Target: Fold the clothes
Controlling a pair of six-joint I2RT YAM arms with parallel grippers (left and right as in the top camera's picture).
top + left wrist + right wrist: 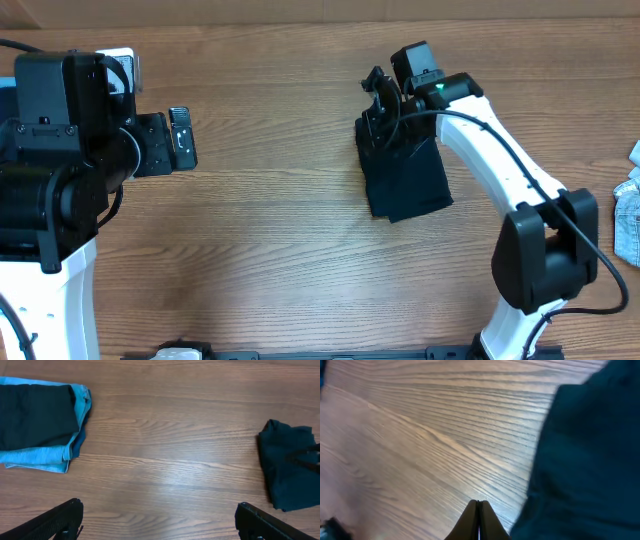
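A folded dark navy shirt lies right of the table's centre; it also shows at the right edge of the left wrist view as a dark navy shirt. My right gripper hovers at its far left corner. In the right wrist view this right gripper is shut with nothing between its fingers, over bare wood just left of the navy cloth. My left gripper stays far to the left. Its jaws stand wide open and empty, apart from the clothes.
A folded stack, a dark navy piece on light blue denim, lies at the table's left end, partly under the left arm. More light blue denim pokes in at the right edge. The right arm arches over the table's right side.
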